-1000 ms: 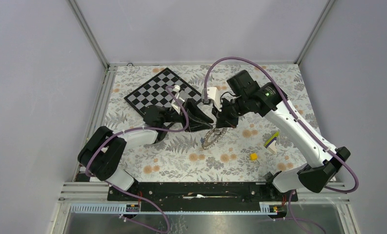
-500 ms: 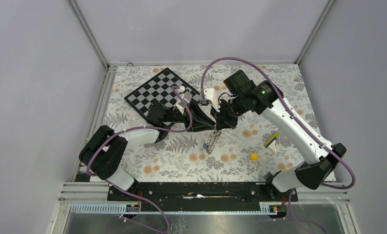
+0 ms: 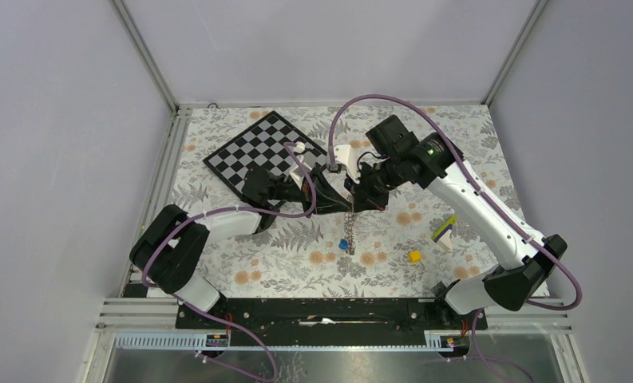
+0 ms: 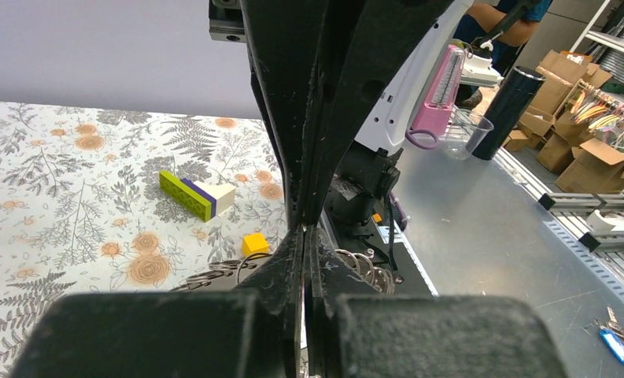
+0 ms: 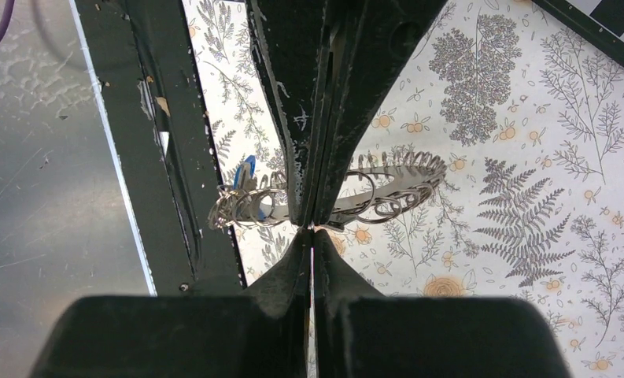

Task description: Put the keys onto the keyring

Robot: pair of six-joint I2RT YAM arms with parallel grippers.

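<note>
The keyring (image 3: pixel 350 223), a grey-silver coiled loop, hangs straight down over the floral mat from the point where both grippers meet. The bright blue key (image 3: pixel 343 245) dangles at its lower end. I cannot make out the black key. My left gripper (image 3: pixel 346 197) and right gripper (image 3: pixel 355 199) touch tip to tip, both shut on the top of the loop. In the left wrist view my gripper (image 4: pixel 304 233) is closed, with coils (image 4: pixel 362 266) showing at both sides. In the right wrist view my gripper (image 5: pixel 312 230) is closed above the keyring (image 5: pixel 395 183) and blue key (image 5: pixel 246 170).
A black-and-white chessboard (image 3: pixel 253 152) lies at the back left, behind the left arm. A small yellow cube (image 3: pixel 414 256) and a purple-and-lime stick (image 3: pixel 444 228) lie on the mat to the right, under the right arm; both also show in the left wrist view (image 4: pixel 254 244) (image 4: pixel 189 194).
The keyring, a tilted open loop a second ago, now hangs as a thin vertical strand. The blue key has swung lower. The left gripper has closed, tip to tip with the right.
</note>
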